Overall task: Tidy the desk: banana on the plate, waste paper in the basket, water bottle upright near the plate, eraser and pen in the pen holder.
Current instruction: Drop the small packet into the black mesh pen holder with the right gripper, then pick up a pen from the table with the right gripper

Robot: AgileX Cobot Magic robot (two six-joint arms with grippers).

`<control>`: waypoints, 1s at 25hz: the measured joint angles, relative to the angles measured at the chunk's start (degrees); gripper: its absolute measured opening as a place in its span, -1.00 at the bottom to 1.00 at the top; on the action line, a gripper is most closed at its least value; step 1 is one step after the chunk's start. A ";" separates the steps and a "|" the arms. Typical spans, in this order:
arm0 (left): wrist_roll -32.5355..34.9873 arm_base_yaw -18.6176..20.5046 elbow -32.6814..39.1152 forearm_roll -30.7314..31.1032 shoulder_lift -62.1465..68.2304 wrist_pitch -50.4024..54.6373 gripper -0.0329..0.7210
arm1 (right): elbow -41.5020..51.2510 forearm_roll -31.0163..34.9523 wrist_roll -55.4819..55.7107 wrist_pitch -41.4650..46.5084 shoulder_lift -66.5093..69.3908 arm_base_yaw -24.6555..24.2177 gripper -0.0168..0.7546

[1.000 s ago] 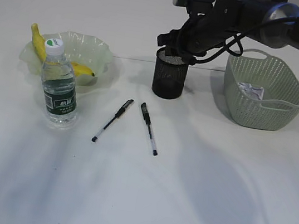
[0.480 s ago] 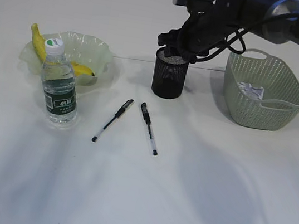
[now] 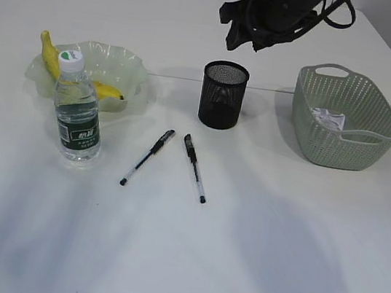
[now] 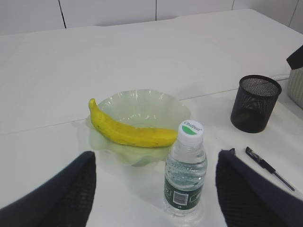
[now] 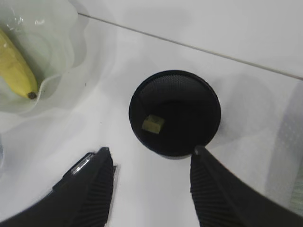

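Note:
The banana [image 3: 108, 91] lies in the pale green plate [image 3: 123, 62] at the left. In front of the plate the water bottle [image 3: 77, 110] stands upright. Two black pens [image 3: 147, 156] [image 3: 194, 167] lie on the desk [image 3: 238, 256] before the black mesh pen holder [image 3: 223, 95]. The pale yellow eraser [image 5: 153, 124] rests on the holder's bottom. The waste paper [image 3: 328, 119] sits in the grey-green basket [image 3: 342, 150]. My right gripper [image 3: 244, 45] hangs open and empty above the holder. My left gripper [image 4: 156, 158] is open, back from the bottle [image 4: 185, 175] and banana [image 4: 128, 135]; the exterior view does not show it.
A seam crosses the desk behind the holder and the basket. The basket stands right of the holder, the plate to its left. In the right wrist view one pen's end [image 5: 80, 165] shows beside my left finger.
My right gripper has risen from the pen holder's rim to well above it. The left gripper and everything on the desk stay where they were.

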 joint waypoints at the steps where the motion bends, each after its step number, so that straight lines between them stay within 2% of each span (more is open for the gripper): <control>1: 0.00 0.00 0.00 0.00 0.00 0.00 0.55 | -0.11 0.00 0.00 1.33 -0.29 0.12 0.06; 6: 0.00 0.00 0.00 0.00 0.00 0.00 0.55 | -0.14 -1.16 1.58 5.90 -1.65 3.32 0.06; 10: 0.00 0.00 0.00 0.00 0.00 0.00 0.55 | -0.14 -6.75 4.89 8.51 -1.88 7.08 0.06; 15: 0.00 0.00 0.00 0.00 0.00 -0.33 0.55 | -0.14 -9.87 7.41 11.35 -1.88 10.02 0.02; 20: 0.00 0.00 0.00 0.00 0.00 -0.76 0.55 | -0.23 -12.21 10.21 13.63 -1.37 10.37 0.02; 25: 0.00 0.00 0.00 0.00 0.00 -1.59 0.55 | -0.23 -10.83 10.93 13.90 0.35 10.37 0.02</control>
